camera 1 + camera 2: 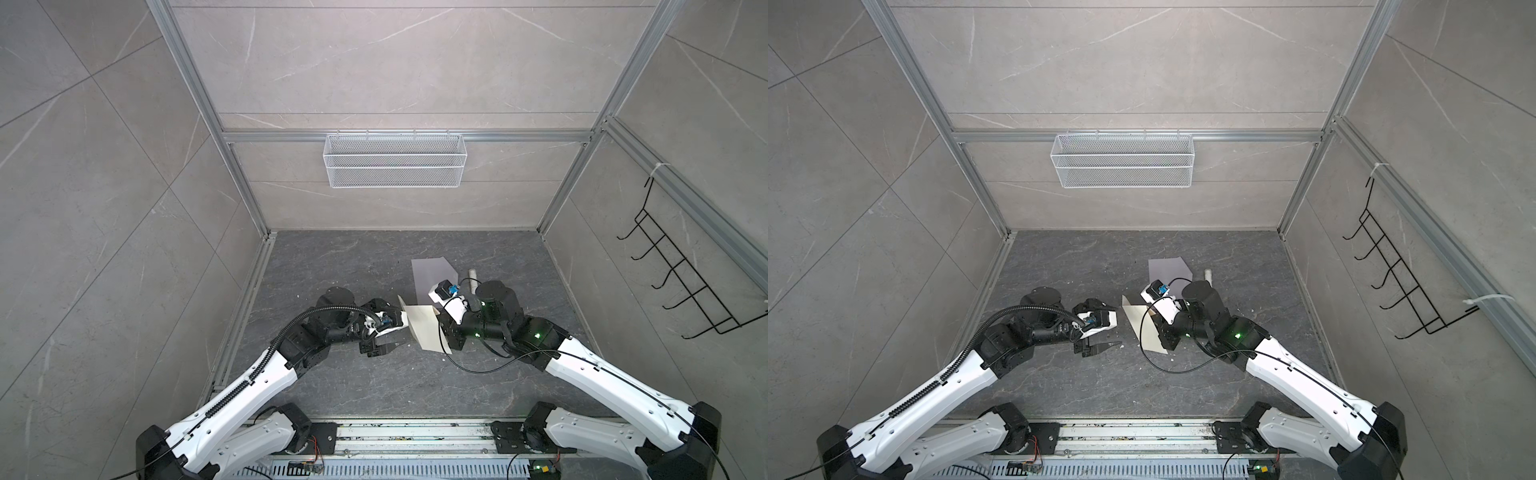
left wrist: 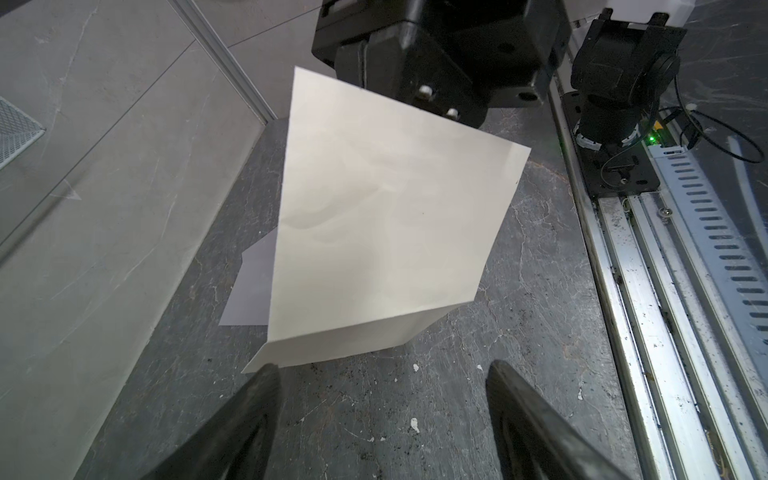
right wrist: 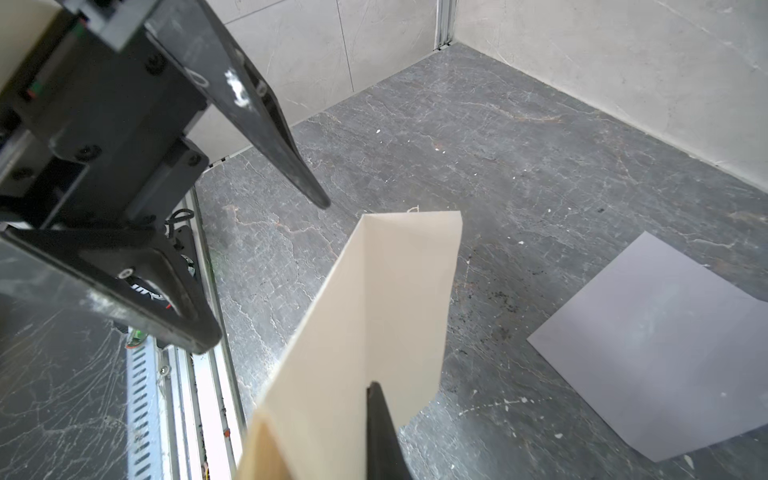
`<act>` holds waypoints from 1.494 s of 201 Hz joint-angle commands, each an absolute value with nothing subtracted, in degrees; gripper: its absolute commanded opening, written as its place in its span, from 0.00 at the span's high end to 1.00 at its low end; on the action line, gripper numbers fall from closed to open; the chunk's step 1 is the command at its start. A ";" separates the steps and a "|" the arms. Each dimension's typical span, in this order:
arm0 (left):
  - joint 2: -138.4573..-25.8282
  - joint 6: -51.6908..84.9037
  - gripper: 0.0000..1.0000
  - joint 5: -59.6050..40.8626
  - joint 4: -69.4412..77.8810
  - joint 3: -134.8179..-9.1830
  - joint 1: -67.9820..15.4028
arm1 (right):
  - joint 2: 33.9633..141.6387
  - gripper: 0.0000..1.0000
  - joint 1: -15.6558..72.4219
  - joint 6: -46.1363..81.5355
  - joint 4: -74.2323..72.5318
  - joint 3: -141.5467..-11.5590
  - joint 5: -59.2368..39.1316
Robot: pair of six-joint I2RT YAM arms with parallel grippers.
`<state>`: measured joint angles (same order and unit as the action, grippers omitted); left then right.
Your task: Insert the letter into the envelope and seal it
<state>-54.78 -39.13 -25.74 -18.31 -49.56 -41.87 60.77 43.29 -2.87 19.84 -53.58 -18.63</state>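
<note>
The right gripper (image 3: pixel 376 405) is clamped on one edge of the letter (image 3: pixel 374 299) and holds the folded cream-tan sheet clear of the dark table (image 1: pixel 340 386), its crease standing open in a shallow V. Held this way, the sheet's free side faces the other arm, apparently so that the two can tighten the fold or square the paper before it goes in.

The left gripper (image 2: pixel 382 372) waits just beside that free side with its jaws spread wide and nothing between them. It looks ready to take the loose edge, and neither finger has closed on the paper.

Behind the raised sheet, the envelope (image 1: pixel 430 276) lies flat and untouched on the table. The right arm reaches over its nearer end, which keeps the pale lavender-grey rectangle within easy reach once the letter is ready. Nothing has been inserted and the sealing has not begun.

Just beside the envelope, on the right arm's side, lies a small white cylinder (image 1: pixel 473 276). It may be a glue stick for the flap, though it is too small in the top views to be sure. On the back wall hangs a white wire basket (image 1: pixel 395 160), well away from the work.
</note>
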 commanded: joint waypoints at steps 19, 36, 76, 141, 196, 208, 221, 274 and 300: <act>-53.51 -41.46 0.20 -25.57 -18.78 -49.22 -41.91 | 59.83 1.00 43.94 -5.13 23.11 -55.91 -17.57; -53.21 -41.81 0.19 -25.91 -18.88 -49.06 -41.84 | 58.64 1.00 44.02 -5.53 23.70 -55.14 -17.57; -52.71 -43.64 0.20 -29.00 -20.27 -48.60 -41.78 | 57.12 1.00 44.08 -7.18 24.41 -53.82 -18.23; -52.88 -41.37 0.24 -27.41 -17.73 -48.56 -40.73 | 59.39 1.00 44.61 -9.40 26.37 -55.25 -21.86; -53.37 -38.51 0.33 -36.67 -15.06 -48.59 -37.59 | 61.43 1.00 47.88 -10.55 26.81 -56.98 -21.58; -53.91 -38.28 0.36 -39.20 -15.13 -48.82 -37.20 | 61.69 1.00 48.51 -10.46 26.47 -57.45 -21.45; -54.64 -38.31 0.40 -41.60 -15.79 -49.24 -37.03 | 62.23 1.00 49.23 -10.54 26.22 -57.91 -21.28; -58.49 -39.08 0.78 -46.78 -20.67 -51.98 -36.92 | 64.09 1.00 50.93 -11.04 25.30 -59.46 -19.73; -59.25 -39.31 0.92 -46.70 -21.80 -52.64 -36.88 | 64.56 0.99 51.15 -11.28 25.14 -59.68 -18.24</act>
<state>-58.89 -38.92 -43.51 -20.12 -50.04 -37.17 64.01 50.68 -10.15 25.91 -57.67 -20.08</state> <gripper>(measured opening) 0.130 0.048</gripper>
